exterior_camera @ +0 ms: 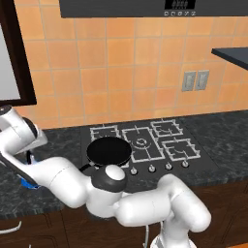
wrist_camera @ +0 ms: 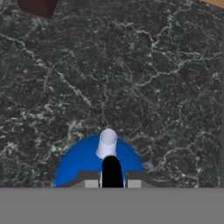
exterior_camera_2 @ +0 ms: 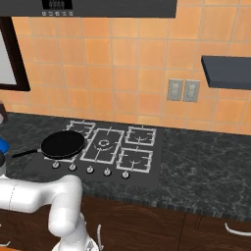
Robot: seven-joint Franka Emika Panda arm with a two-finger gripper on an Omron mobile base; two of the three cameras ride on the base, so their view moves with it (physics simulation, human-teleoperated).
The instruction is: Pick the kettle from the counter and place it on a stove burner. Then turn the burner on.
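Here, hand view, bottom centre: the gripper (wrist_camera: 112, 183) is clamped on the black handle (wrist_camera: 112, 171) of the blue kettle (wrist_camera: 83, 162), which sits on the marbled counter (wrist_camera: 131, 78). Left base view: the arm hides all but a blue sliver at left edge. Black frying pan (exterior_camera: 109, 150) sits on the stove (exterior_camera: 145, 143), mid-frame.

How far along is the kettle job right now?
Done: the arm has reached the kettle on the counter, left of the stove. In hand: the gripper is shut on the kettle's black handle, but the kettle looks not yet lifted. Left: carry it to a free burner, since the frying pan covers one, then turn that burner's knob.
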